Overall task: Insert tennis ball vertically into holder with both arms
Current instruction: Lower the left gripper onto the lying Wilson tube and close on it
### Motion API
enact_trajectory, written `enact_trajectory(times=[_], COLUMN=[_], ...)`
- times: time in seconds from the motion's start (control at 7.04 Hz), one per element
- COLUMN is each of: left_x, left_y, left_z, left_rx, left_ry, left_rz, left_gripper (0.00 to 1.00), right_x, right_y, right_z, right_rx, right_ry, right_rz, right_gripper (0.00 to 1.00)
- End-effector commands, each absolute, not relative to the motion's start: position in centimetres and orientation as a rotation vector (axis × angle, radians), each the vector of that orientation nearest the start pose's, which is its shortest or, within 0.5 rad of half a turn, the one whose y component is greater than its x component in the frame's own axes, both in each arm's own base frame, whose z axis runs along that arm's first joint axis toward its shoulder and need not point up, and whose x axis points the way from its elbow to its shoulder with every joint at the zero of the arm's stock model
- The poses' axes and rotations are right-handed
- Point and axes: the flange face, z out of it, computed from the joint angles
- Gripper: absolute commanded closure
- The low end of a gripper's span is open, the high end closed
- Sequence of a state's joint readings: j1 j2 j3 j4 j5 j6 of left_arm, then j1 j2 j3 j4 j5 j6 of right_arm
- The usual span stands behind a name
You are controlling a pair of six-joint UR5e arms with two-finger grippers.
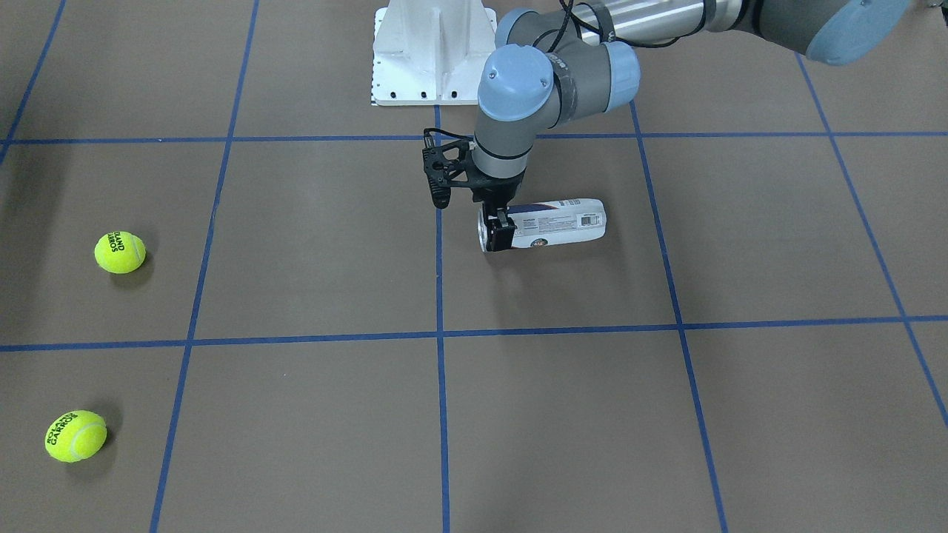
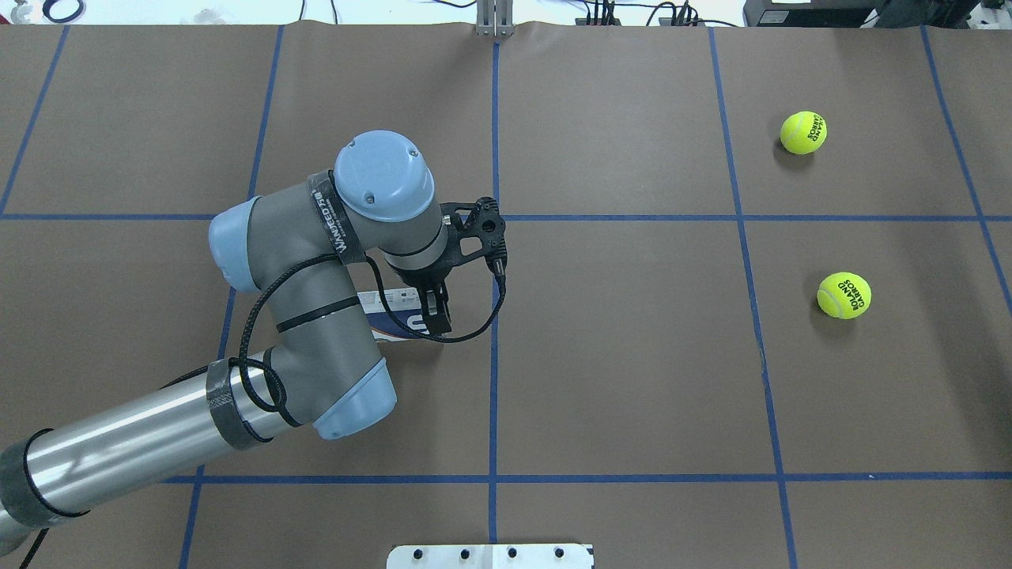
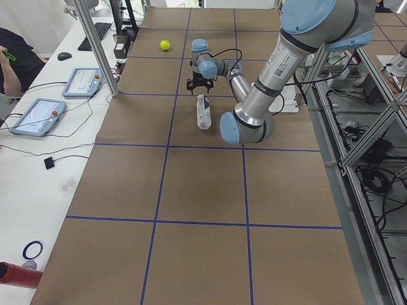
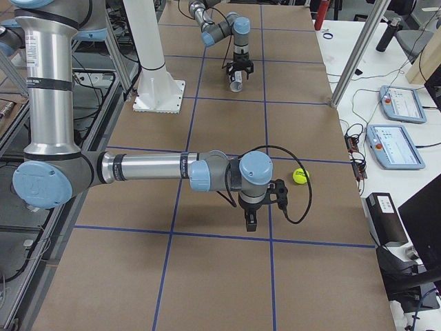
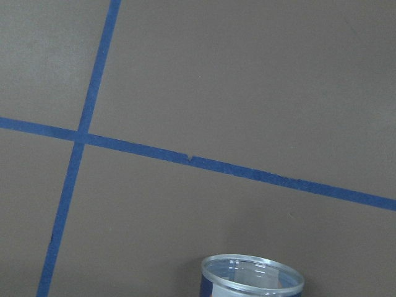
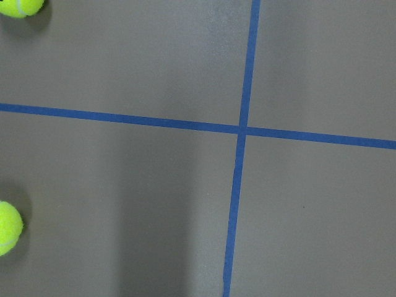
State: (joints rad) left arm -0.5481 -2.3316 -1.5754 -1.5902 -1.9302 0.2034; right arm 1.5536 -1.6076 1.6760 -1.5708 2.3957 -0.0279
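The holder (image 1: 555, 222), a clear can with a navy-and-white label, lies on its side on the brown table. It also shows in the overhead view (image 2: 391, 312) and in the left side view (image 3: 203, 111). My left gripper (image 1: 498, 231) points down above the holder near its open rim (image 5: 252, 275), and is open. Two yellow tennis balls (image 2: 803, 132) (image 2: 843, 295) lie far off on my right. My right gripper (image 4: 249, 222) hangs over the table near one ball (image 4: 300, 176). It is open.
The white pedestal base (image 1: 433, 52) stands at the robot's edge of the table. Blue tape lines (image 2: 494, 237) grid the brown surface. Operators' tablets (image 3: 38, 114) and poles lie past the table's far edge.
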Motion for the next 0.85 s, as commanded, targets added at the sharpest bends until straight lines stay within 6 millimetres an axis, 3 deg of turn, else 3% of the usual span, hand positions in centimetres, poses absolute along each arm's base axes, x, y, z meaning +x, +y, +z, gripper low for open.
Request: enact_trajectory(times=[0.0, 0.71], left_x=[56.7, 59.2], left_y=[-45.2, -44.3], left_z=[20.2, 21.7], left_rx=[0.620, 0.630], left_ry=[0.641, 0.660], left_rz=[1.307, 1.328], left_gripper=[0.01, 0.01], right_x=[5.1, 5.1], right_y=[-48.0, -48.0], right_z=[62.7, 62.7], right_rx=[0.058, 0.058], right_ry=[-0.823, -0.823], right_rz=[-0.068, -0.068], right_gripper=[0.00, 0.01])
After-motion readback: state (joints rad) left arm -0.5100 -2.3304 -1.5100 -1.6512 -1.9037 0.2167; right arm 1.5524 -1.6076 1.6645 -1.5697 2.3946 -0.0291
